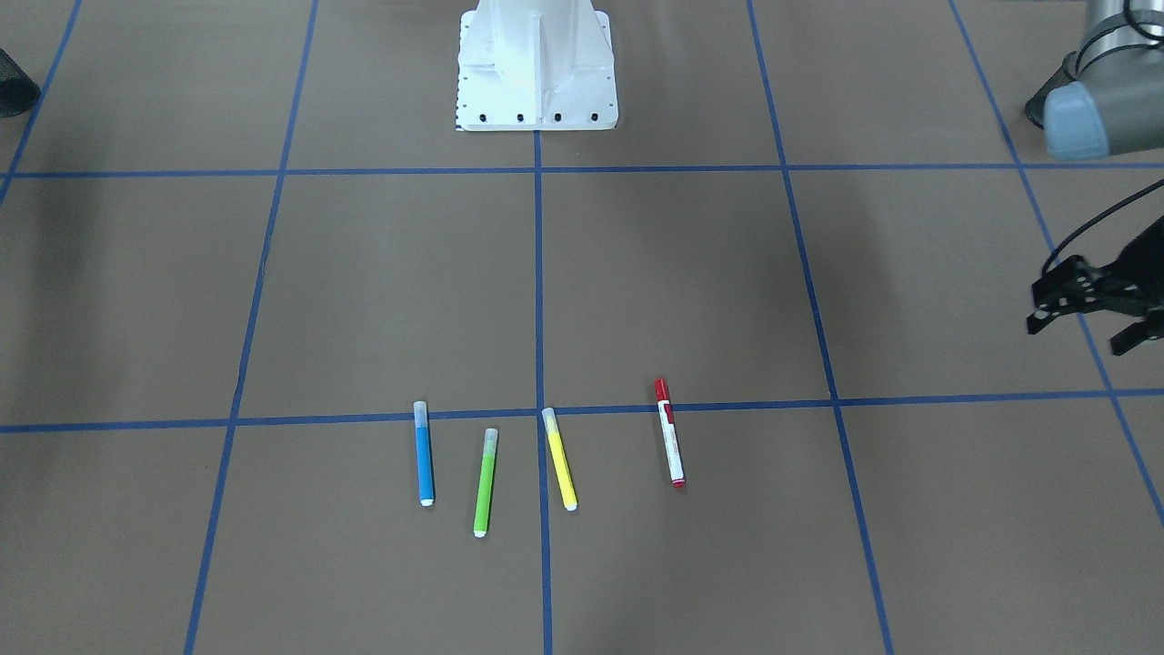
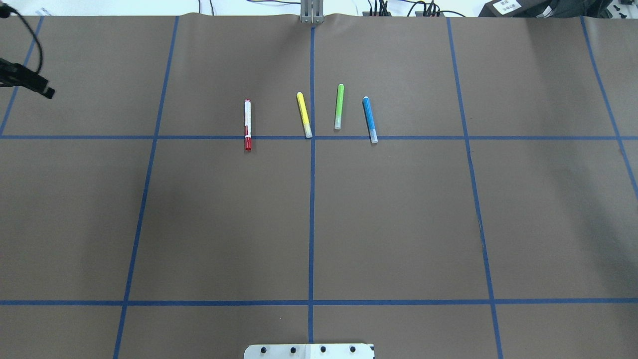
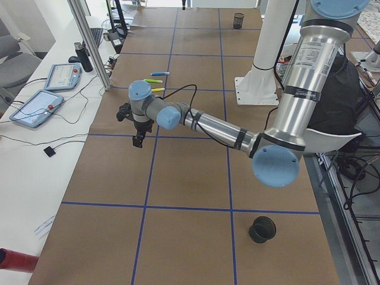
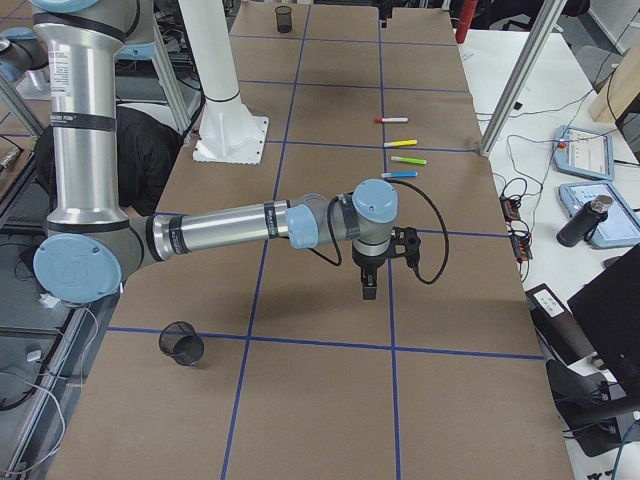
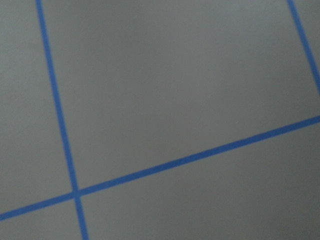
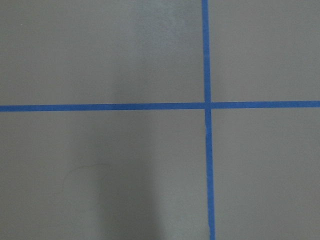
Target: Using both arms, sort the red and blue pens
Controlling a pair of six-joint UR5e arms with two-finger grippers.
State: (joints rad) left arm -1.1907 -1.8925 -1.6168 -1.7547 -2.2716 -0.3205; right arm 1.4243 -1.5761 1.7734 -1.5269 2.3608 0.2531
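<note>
Red pen [image 1: 669, 433] and blue pen [image 1: 424, 453] lay untouched on counter [image 1: 364, 291], with green marker [image 1: 485, 482] and yellow marker [image 1: 559, 459] between them. Left end effector [image 1: 1080, 335] hung well aside on red's side, fingers parted, empty, so red was likely its pick. Right end effector [image 4: 366, 290]: open.

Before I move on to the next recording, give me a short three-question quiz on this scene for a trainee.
1. True or false: the red pen lies across a blue tape line.
2. Fill in: the marker lying right beside the blue pen is the ____ one.
3. How many pens and markers lie on the table? A) three B) four C) five

Key: 1 true. 2 green marker. 3 B.
</note>
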